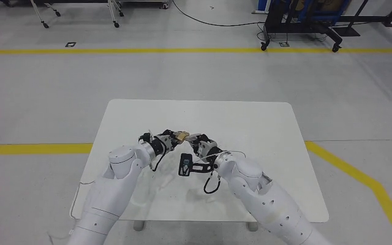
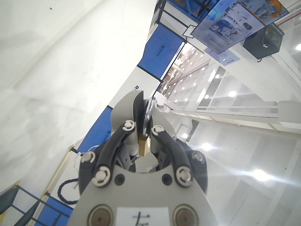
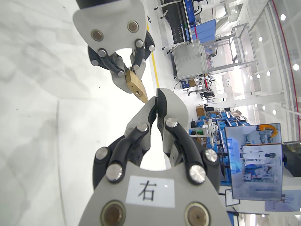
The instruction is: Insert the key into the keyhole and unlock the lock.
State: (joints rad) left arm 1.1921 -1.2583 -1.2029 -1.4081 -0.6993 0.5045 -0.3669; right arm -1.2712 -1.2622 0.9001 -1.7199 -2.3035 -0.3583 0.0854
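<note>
A brass padlock (image 1: 181,135) hangs over the middle of the white table (image 1: 257,122). My left gripper (image 1: 172,137) is shut on its silver shackle (image 2: 150,109), with the brass body (image 2: 144,145) between the fingers. In the right wrist view the padlock (image 3: 134,86) turns its keyhole (image 3: 138,92) toward the camera. My right gripper (image 3: 155,98) is shut, its tips touching the padlock's lower corner. Nothing shows between its pads. From above, the right gripper (image 1: 195,142) meets the padlock from the right.
Both forearms cross the table's front half, and a black cable loop (image 1: 211,184) hangs by the right arm. Yellow floor tape (image 1: 184,50) runs beyond the table. A black wheeled frame (image 1: 300,27) stands at the back right.
</note>
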